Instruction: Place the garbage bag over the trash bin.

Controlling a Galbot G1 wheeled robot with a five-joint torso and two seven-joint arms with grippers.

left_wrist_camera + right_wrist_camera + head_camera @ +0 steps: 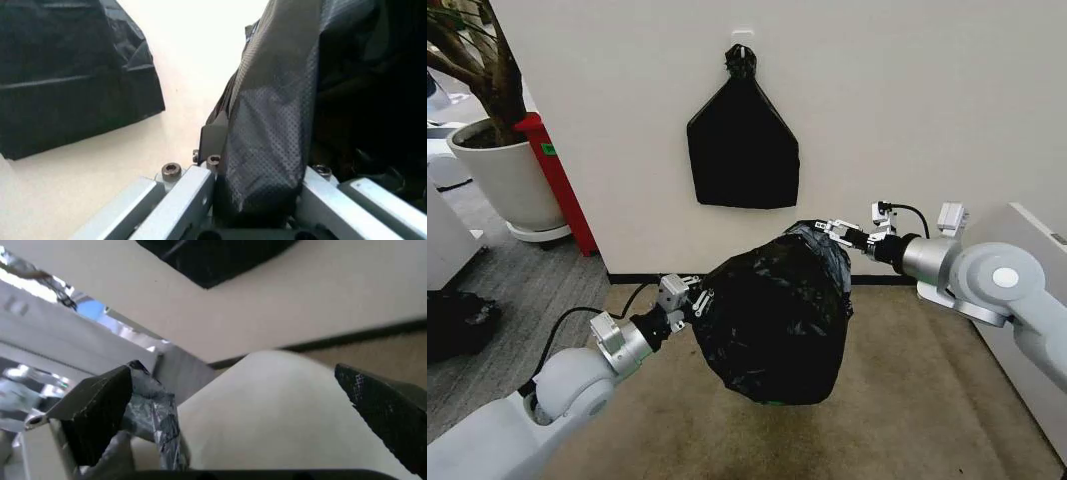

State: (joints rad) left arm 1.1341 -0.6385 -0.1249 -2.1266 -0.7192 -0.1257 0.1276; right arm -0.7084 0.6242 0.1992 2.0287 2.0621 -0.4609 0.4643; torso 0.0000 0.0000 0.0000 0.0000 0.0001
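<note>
The glossy black garbage bag (772, 320) hangs bulging between my two arms, above the tan carpet. My left gripper (692, 298) is at the bag's left edge, shut on a fold of the garbage bag (267, 150) that runs between its fingers. At the bag's upper right corner is my right gripper (837, 232). Its fingers (100, 410) stand wide apart, one with crinkled bag plastic (157, 420) against it. Between them shows the cream-white side of the trash bin (280, 405). In the head view the bag hides the bin.
A flat black bundle (742, 140) with a knotted top hangs on the white wall just behind. A large white plant pot (507, 180) and a red object (557, 180) stand at the left. A white cabinet (1027, 240) is at the right.
</note>
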